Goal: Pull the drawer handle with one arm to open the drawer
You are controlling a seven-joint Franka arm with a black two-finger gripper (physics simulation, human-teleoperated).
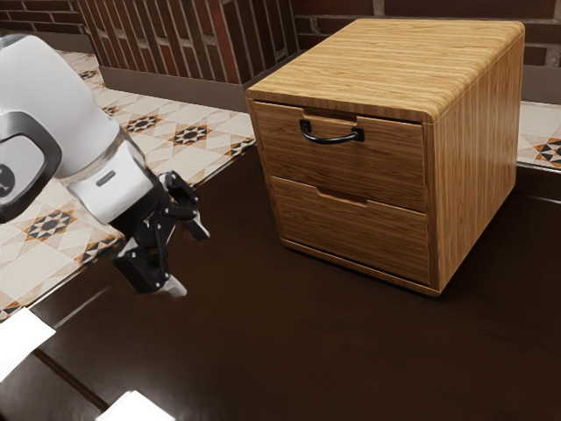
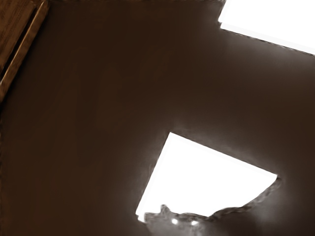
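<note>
Handle (image 1: pixel 331 133) level across closed top drawer (image 1: pixel 386 171) | jaws spread, empty, well away.

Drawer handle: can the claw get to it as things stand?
Probably yes. The handle sticks out from the top drawer, facing the open claw, and nothing stands between them on the table.

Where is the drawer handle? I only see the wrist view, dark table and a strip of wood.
Observer: The black handle is on the top drawer of a wooden cabinet, toward the exterior view's right of the gripper.
Operator: Is that drawer open yet?
Observer: No, its front looks flush with the cabinet.
Operator: Is the gripper ready?
Observer: It is open, holding nothing, well short of the handle.
</note>
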